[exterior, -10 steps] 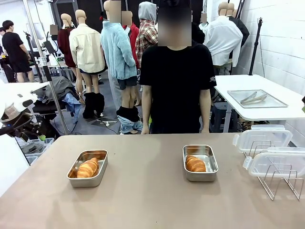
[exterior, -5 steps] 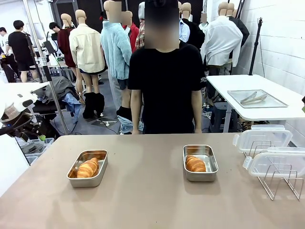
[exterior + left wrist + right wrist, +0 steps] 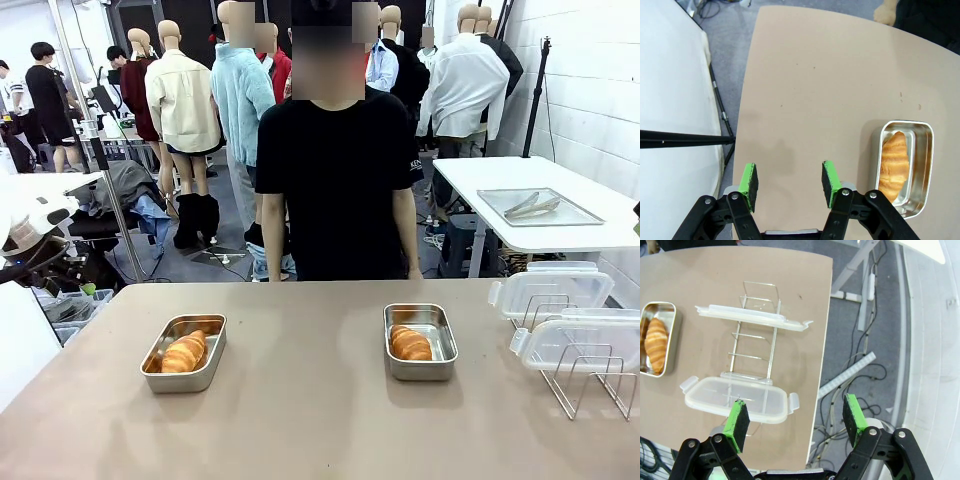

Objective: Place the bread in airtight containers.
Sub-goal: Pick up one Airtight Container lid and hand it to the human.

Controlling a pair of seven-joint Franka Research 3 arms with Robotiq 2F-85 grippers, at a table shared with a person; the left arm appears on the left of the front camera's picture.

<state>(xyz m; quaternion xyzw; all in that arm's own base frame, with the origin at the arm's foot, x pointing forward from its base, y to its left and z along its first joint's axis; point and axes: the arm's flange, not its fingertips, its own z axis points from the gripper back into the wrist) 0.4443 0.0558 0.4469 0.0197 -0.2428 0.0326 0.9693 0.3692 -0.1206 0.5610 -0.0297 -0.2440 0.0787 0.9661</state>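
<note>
Bread [image 3: 184, 352] is seen in the front view in two uncovered steel pans set well apart on the table [image 3: 320, 430]. The left roll [image 3: 186, 350] is laid in the left pan [image 3: 180, 383], and the right roll [image 3: 410, 344] in the right pan [image 3: 422, 371]. Two clear lids are propped on a wire rack [image 3: 590, 392] at the table's right edge, the far lid [image 3: 552, 290] behind the near lid [image 3: 578, 343]. A person [image 3: 335, 170] in a black shirt is stood at the far side, arms down and apart from the pans.

In the left wrist view, the left gripper [image 3: 788, 172] is held above bare table. It is released, with its green pads spread and nothing between them. The left pan with its roll is seen off to one side, well apart from the fingers.

In the right wrist view, the right gripper [image 3: 795, 412] is spread wide and nothing is grasped. One pad is seen over the near lid, the other over the floor past the table edge. The rack and far lid are seen beyond, and the right pan with its roll is seen at the picture's left edge.
</note>
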